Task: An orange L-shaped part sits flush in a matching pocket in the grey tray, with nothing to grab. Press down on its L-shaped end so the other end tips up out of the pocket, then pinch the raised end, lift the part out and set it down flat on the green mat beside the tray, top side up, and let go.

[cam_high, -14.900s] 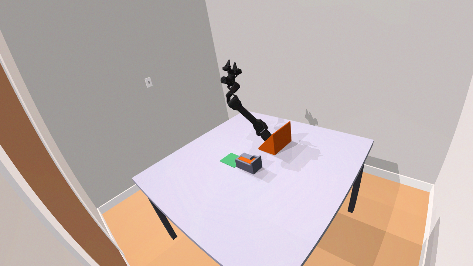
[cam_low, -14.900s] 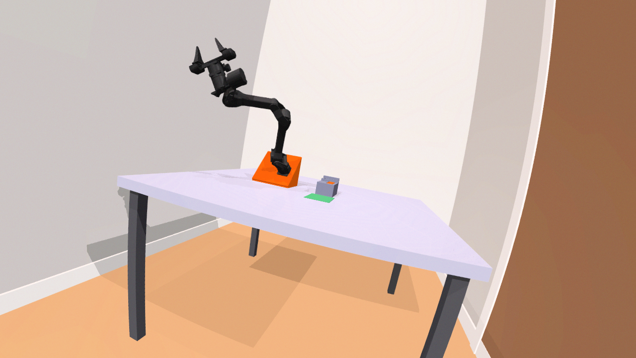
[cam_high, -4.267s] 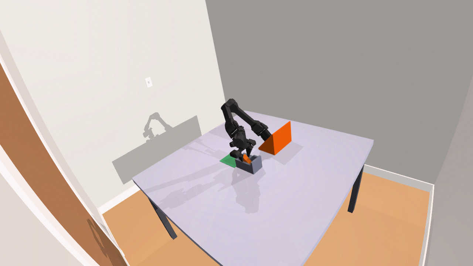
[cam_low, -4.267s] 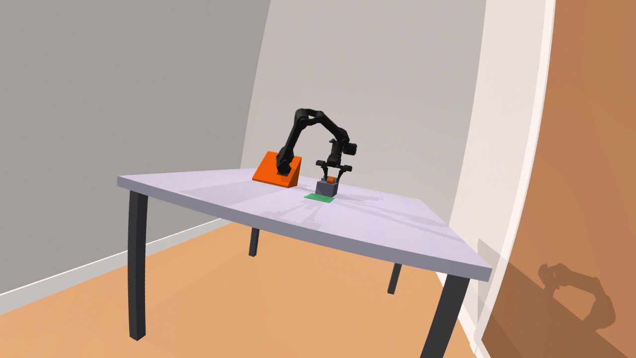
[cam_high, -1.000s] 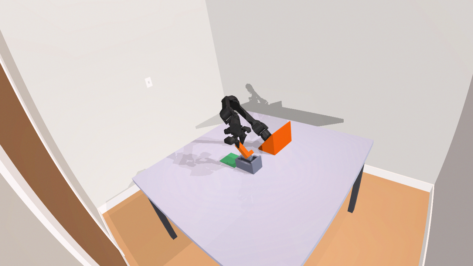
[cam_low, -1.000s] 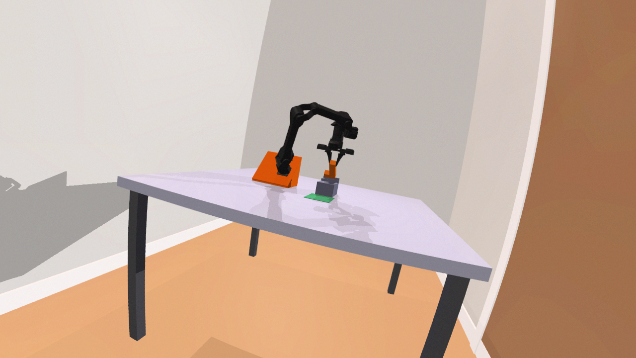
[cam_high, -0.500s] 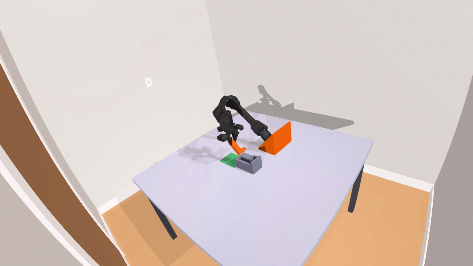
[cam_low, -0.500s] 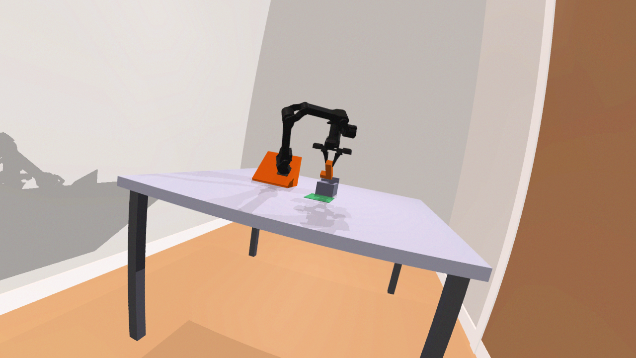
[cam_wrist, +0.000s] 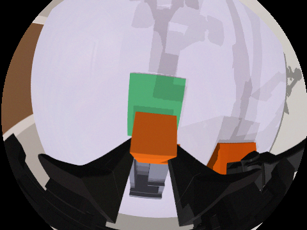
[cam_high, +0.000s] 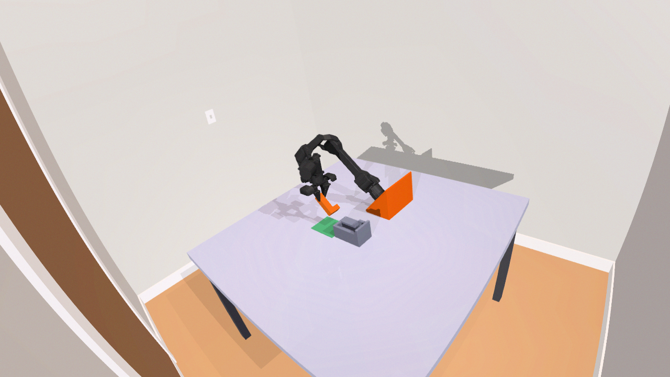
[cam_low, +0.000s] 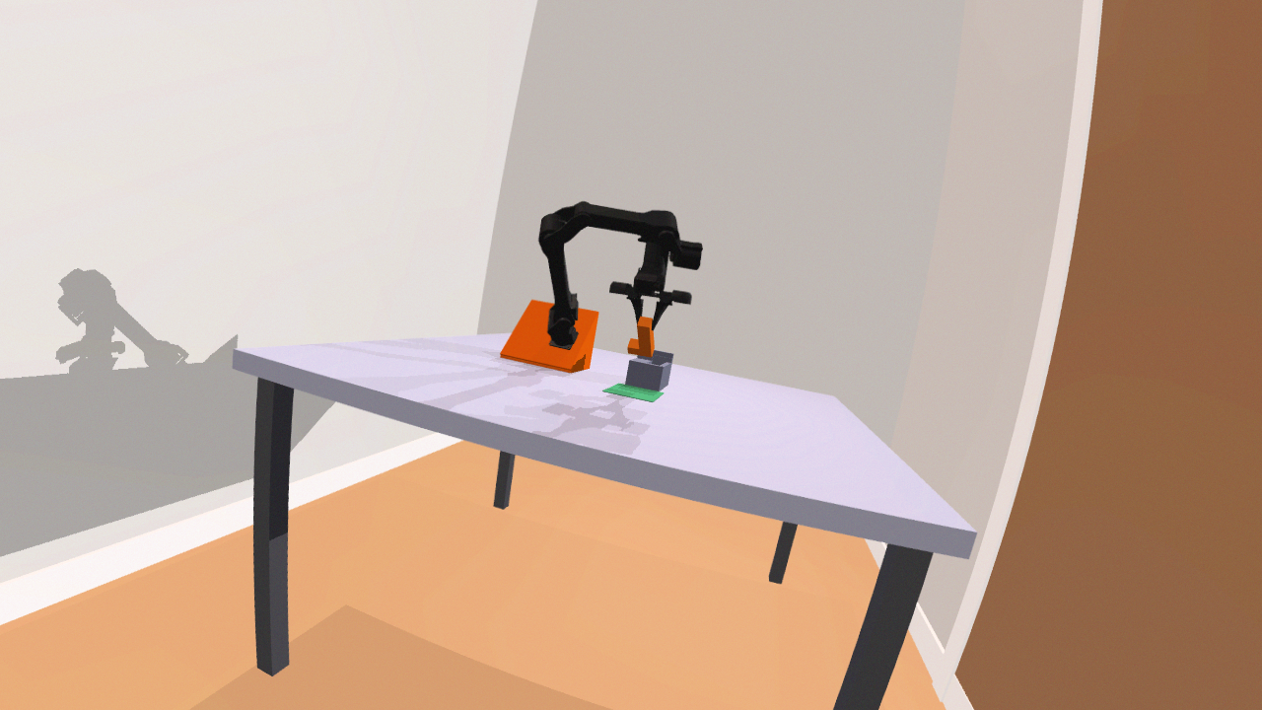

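My gripper (cam_high: 321, 193) (cam_low: 647, 316) (cam_wrist: 152, 144) is shut on the upper end of the orange L-shaped part (cam_high: 328, 204) (cam_low: 643, 338) (cam_wrist: 153, 137). The part hangs tilted in the air with its L-shaped end down, clear of the pocket. The grey tray (cam_high: 352, 231) (cam_low: 650, 372) (cam_wrist: 147, 178) stands on the table with its pocket empty. The green mat (cam_high: 322, 226) (cam_low: 631, 391) (cam_wrist: 147, 89) lies flat beside the tray. In the wrist view the part covers the near edge of the mat, and the tray shows between my fingers.
The arm's orange wedge-shaped base (cam_high: 394, 197) (cam_low: 546, 335) (cam_wrist: 230, 157) stands behind the tray. The pale table (cam_high: 375, 290) (cam_low: 749, 441) stretches wide around the tray and mat. Its edges are far from the work spot.
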